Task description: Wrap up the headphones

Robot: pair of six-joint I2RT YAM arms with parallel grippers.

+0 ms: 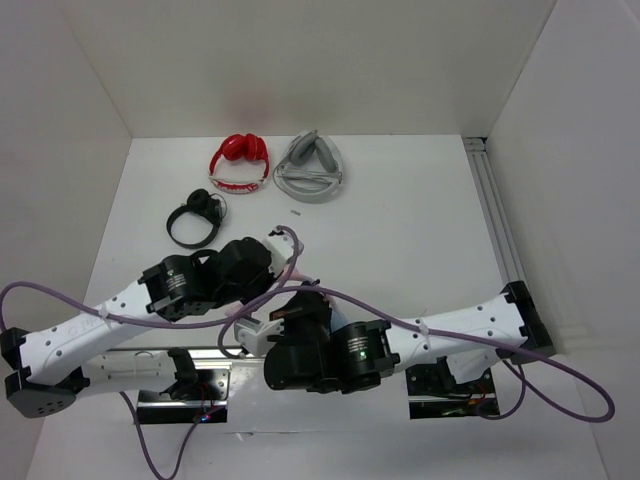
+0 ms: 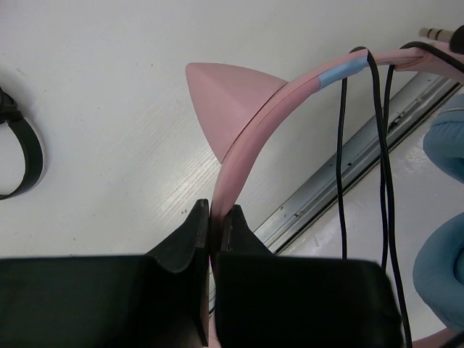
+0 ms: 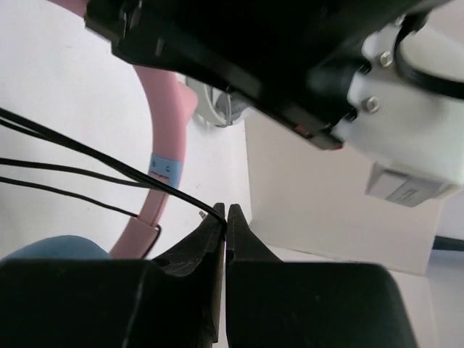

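Observation:
The headphones are held up between my two arms. In the left wrist view my left gripper (image 2: 215, 215) is shut on the pink headband (image 2: 250, 138), just below a pink cat ear (image 2: 228, 98). The thin black cable (image 2: 384, 145) hangs in loops over the headband, and its jack plug (image 2: 437, 32) shows at the top right. The light blue ear cups (image 2: 444, 275) are at the right edge. In the right wrist view my right gripper (image 3: 225, 212) is shut on the black cable (image 3: 109, 163), beside the headband (image 3: 165, 123). From the top only bits of the headband and of a light blue ear cup show.
Red-and-white headphones (image 1: 240, 160) and grey headphones (image 1: 312, 166) lie at the back of the table. Black headphones (image 1: 195, 218) lie left of centre, also at the left edge of the left wrist view (image 2: 25, 156). A metal rail (image 1: 497, 215) runs along the right wall.

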